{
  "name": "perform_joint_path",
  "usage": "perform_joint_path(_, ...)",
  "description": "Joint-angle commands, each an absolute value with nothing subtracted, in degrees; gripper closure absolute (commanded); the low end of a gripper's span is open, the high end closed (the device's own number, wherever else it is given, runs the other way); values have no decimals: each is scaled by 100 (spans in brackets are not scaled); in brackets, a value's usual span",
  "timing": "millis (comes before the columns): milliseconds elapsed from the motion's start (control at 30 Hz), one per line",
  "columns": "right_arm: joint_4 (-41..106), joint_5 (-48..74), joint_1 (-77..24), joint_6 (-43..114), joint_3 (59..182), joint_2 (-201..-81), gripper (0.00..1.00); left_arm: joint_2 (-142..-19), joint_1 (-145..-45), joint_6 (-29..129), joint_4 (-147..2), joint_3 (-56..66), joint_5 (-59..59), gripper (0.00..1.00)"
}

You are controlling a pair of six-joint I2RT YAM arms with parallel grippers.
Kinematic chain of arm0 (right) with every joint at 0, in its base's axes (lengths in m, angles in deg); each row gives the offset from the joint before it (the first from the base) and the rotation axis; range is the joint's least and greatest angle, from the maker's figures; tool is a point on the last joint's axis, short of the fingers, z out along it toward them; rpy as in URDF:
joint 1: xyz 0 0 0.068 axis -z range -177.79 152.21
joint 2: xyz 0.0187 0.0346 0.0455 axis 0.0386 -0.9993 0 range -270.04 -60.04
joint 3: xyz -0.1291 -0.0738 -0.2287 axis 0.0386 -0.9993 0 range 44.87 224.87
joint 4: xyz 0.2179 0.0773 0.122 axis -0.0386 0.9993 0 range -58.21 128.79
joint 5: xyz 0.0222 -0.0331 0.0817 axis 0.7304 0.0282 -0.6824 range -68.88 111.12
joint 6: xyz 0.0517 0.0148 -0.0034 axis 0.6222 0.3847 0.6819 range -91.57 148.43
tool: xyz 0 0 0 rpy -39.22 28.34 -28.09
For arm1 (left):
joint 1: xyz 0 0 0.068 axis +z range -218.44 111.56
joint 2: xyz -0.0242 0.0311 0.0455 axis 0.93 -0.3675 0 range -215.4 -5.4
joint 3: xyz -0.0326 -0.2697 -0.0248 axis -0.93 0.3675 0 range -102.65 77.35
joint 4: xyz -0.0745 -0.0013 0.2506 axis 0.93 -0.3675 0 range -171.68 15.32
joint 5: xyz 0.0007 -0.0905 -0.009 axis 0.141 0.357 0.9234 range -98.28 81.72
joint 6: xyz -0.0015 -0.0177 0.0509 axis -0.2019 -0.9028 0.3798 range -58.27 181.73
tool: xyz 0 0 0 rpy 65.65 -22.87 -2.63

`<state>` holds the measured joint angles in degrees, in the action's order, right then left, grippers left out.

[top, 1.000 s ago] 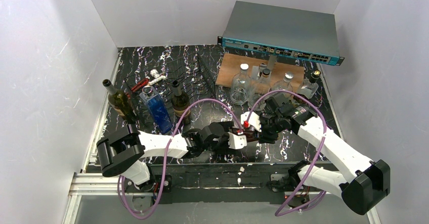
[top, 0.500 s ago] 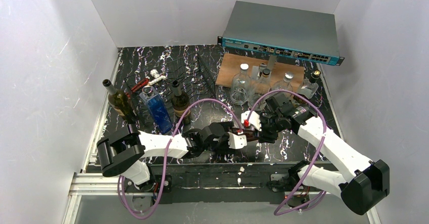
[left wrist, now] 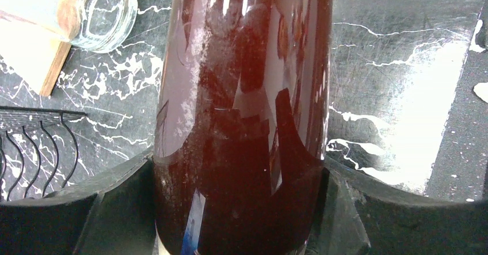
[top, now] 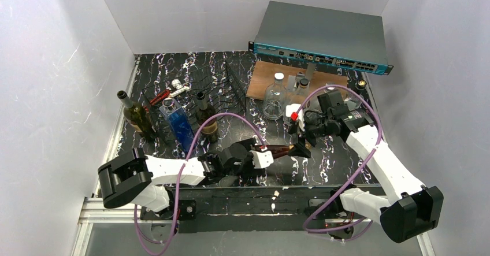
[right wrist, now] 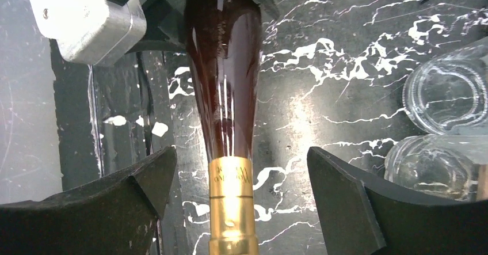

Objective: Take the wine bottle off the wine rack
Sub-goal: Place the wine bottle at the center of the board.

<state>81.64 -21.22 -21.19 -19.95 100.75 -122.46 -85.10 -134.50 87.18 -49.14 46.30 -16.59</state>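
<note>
- The black marbled counter [top: 346, 159] is hard all over, so I judge any drop of glass onto it would be costly.
- The wine rack [top: 216, 88] sits at the back left. Its thin black wires are well apart from the bottle I am working with.
- The wine bottle [top: 281, 150] is off the rack and lies roughly level in the air over the near middle of the counter, with its neck pointing to my right arm.
- It is dark red-brown glass, stiff and glossy. I expect it to be slick, breakable and fairly heavy, though I cannot see whether it is full.
- My left claw [left wrist: 239, 209] is clamped around the wide body, a finger on each side, and carries the bottle alone.
- The body is the best place to hold it, I think, since the weight sits there. A grip out at the neck would leave it free to swing.
- My right claw [right wrist: 241, 189] stands wide open, straddling the neck with clear gaps on both sides.
- The gold foil [right wrist: 232, 209] on the neck looks smooth, so I would not trust it as the only hold.
</note>
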Motion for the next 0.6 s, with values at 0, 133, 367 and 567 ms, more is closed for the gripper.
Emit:
perform_joint_path(0,8335,-2850,-1768,-1793,10486,-12320,6,-8029,-13428,8174,-4206,4790,-1795,100)
perform_joint_path(133,8191,-3161,-1425,-1348,10626,-12393,5,-7927,-13427,8125,-4143,4872,-1861,100)
perform_joint_path(367,7761,-4138,-734,-283,10616,-12544,5,-7749,-13427,8016,-4096,4989,-2030,100)
perform_joint_path(567,7741,-4435,-623,75,10483,-12550,6,-7636,-13427,7895,-4013,5012,-2158,100)
